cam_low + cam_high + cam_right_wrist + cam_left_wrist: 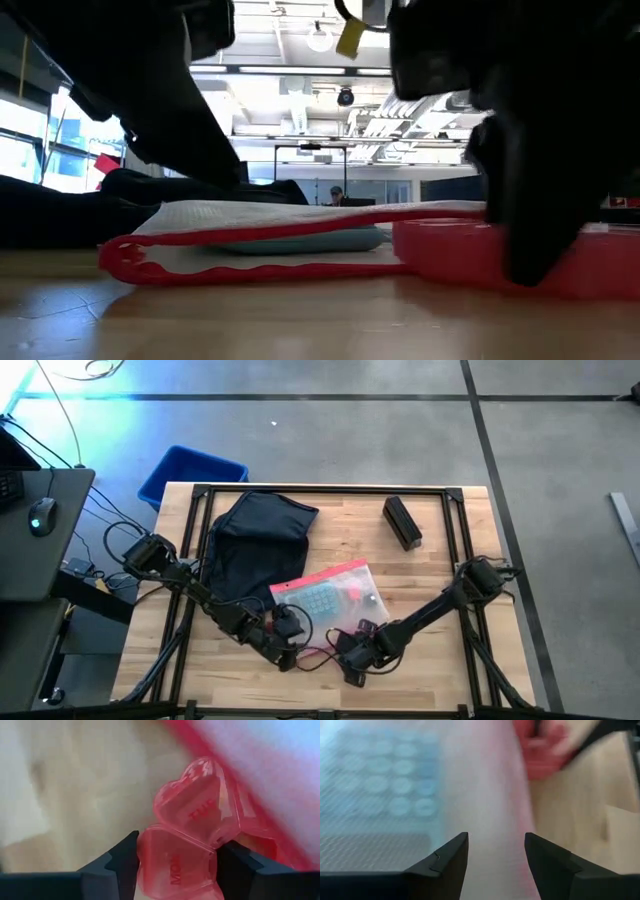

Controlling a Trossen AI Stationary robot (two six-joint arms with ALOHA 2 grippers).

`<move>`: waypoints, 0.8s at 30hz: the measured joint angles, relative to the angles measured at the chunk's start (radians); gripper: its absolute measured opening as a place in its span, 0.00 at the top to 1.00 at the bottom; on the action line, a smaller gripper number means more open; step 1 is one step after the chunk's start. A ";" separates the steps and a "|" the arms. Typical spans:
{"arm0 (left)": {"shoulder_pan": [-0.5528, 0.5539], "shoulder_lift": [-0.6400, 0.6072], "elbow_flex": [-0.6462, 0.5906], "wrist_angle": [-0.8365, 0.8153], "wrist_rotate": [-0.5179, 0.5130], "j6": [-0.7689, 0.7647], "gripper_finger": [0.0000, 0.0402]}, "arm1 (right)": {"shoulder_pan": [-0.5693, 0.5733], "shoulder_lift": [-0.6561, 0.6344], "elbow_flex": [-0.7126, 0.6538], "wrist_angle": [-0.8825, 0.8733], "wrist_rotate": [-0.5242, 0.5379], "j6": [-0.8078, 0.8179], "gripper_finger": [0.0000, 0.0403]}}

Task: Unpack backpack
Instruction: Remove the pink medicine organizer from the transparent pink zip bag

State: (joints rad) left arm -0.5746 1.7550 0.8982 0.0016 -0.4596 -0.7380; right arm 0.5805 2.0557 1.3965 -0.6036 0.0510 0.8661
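Both grippers at the red-edged clear mesh pouch (pixel 328 595), beside the dark navy soft fabric backpack (pixel 255 540).
Right gripper (pixel 175 865) jaws flank a translucent pink heart-shaped pill box (pixel 175 865) (grip not confirmed); left gripper (pixel 495 862) gapes empty over the pouch, not yet holding it.

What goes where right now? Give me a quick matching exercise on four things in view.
1 backpack
2 black box
3 blue bin
4 pink heart case

a between the right gripper's fingers
b on the floor off the table's far left corner
c far right part of the table
d far left part of the table

Pairs: 1-d, 2-c, 3-b, 4-a
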 joint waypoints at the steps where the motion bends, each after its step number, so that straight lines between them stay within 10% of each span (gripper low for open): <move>1: 0.004 0.000 0.000 -0.013 -0.006 -0.011 0.58 | 0.008 0.000 0.020 -0.005 -0.033 -0.004 0.54; 15: 0.025 -0.037 0.000 -0.120 0.030 -0.073 0.63 | 0.133 -0.140 0.150 -0.223 -0.138 0.121 0.55; 24: 0.048 -0.137 0.000 -0.137 -0.035 -0.080 0.66 | -0.158 -0.300 0.075 -0.382 0.043 -0.167 0.55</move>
State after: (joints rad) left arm -0.5269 1.6175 0.8982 -0.1355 -0.4951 -0.8176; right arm 0.4224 1.7553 1.4711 -0.9855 0.0941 0.6994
